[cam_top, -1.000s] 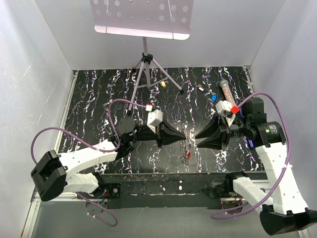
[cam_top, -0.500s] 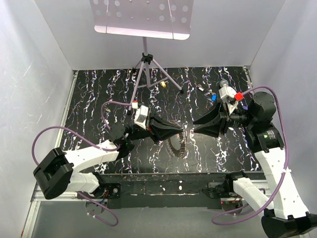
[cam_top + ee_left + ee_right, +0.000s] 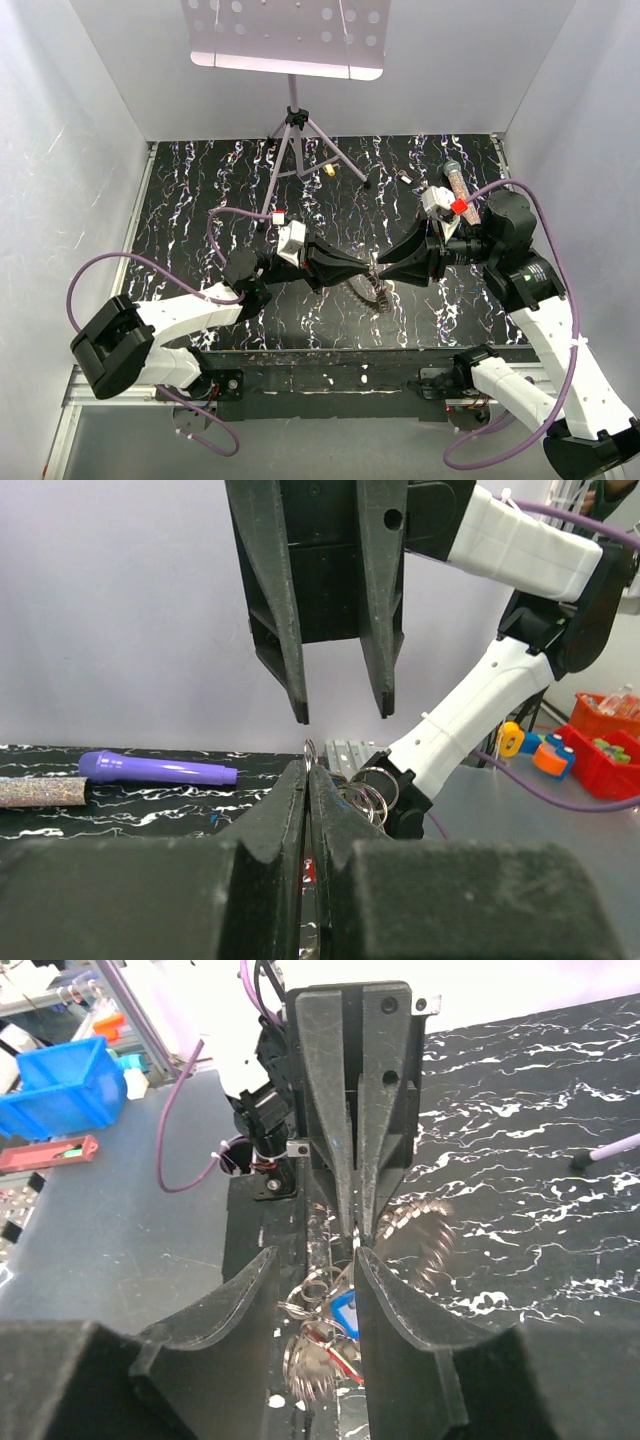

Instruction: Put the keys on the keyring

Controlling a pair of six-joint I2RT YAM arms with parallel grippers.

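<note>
the top view looks steeply down from above and behind the arm bases, taking in the whole desk (image 3: 200, 190) and the music stand (image 3: 285, 40) at its far end. the left wrist view sits low behind the left tool (image 3: 307, 772), facing the right tool (image 3: 343, 718) at close range. the right wrist view looks the opposite way, straight at the left tool's tips. all three share the spot where the tools meet at the keyring (image 3: 368, 288).
</note>
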